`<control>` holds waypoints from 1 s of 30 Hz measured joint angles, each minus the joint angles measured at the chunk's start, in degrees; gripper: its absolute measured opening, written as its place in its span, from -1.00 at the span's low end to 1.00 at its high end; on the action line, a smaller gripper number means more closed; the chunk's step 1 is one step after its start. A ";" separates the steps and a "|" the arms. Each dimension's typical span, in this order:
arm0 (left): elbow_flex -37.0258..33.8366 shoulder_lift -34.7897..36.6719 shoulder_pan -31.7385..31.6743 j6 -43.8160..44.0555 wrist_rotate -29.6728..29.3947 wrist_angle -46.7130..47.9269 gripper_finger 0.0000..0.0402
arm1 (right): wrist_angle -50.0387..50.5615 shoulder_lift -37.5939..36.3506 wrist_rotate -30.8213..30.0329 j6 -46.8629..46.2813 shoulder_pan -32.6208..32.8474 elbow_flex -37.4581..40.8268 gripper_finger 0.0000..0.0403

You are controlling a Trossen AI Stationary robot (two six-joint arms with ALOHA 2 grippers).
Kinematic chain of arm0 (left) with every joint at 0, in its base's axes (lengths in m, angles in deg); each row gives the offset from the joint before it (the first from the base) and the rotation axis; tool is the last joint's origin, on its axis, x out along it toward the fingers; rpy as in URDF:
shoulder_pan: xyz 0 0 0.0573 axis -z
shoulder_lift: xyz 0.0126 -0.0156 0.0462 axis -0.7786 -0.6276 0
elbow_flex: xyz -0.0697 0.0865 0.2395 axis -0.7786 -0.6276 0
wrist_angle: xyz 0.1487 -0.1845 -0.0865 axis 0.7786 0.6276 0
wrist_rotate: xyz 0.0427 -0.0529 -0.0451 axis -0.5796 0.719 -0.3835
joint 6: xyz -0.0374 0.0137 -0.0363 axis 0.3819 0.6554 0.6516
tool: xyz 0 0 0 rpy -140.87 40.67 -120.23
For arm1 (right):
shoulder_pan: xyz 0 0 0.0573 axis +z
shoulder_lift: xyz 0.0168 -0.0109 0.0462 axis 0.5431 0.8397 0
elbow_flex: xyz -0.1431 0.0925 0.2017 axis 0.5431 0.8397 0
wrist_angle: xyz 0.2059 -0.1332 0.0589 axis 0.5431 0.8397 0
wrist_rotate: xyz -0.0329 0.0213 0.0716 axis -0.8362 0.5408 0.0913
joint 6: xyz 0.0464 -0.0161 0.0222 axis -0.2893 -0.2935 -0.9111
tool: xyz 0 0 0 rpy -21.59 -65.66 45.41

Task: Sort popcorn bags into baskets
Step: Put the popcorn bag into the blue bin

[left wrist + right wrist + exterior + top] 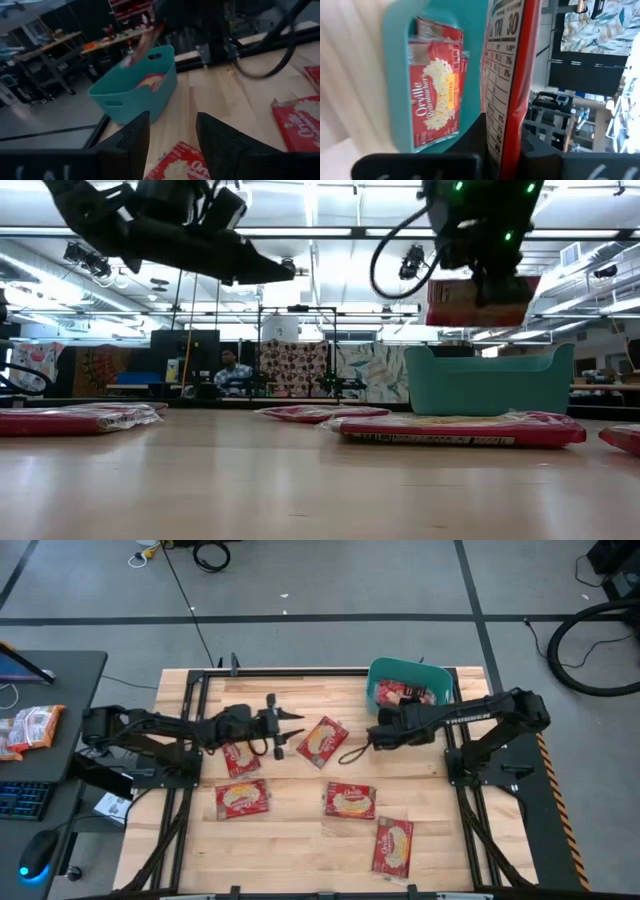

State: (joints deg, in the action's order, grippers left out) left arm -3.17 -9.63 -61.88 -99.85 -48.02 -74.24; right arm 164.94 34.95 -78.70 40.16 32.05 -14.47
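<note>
My right gripper (502, 145) is clamped on 1 popcorn bag (507, 75), holding it edge-up in the air over the teal bin (408, 675). In the low view the held bag hangs above the bin's rim. At least 2 bags (436, 95) already lie flat inside the bin. My left gripper (290, 727) hovers over the table's centre with its fingers spread and nothing between them.

Around me, 5 more bags lie loose on the wood: 1 (322, 741) just ahead of my left fingertips, 1 (240, 757) under my left arm, 1 (242, 798) nearer the front, 1 (350, 800) mid-table and 1 (393, 846) close to the front edge. Nothing stands between the held bag and the bin.

The table (300, 850) is pale wooden planks in a black frame. A dark side desk (60, 680) at my left carries a keyboard, a mouse and an orange packet. Behind the table, a person (232, 370) sits among patterned screens under ceiling lights.
</note>
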 joint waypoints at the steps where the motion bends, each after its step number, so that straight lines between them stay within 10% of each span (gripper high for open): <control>1: -0.77 1.14 -0.24 0.01 -0.01 0.07 -0.18 | -1.29 -0.01 -0.47 1.80 -0.86 0.72 -0.82; 19: -2.32 3.23 -0.71 -0.02 -0.45 -0.05 -0.18 | -19.42 -0.07 -1.27 17.61 -14.67 13.51 -0.80; 30: -2.32 3.17 -0.71 0.43 -0.46 0.32 -0.18 | -20.66 -0.07 8.31 20.34 -16.29 12.21 -0.23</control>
State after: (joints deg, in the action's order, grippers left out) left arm -5.49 -6.46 -62.59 -99.42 -48.48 -73.92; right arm 144.28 34.88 -70.39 60.50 15.76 -2.26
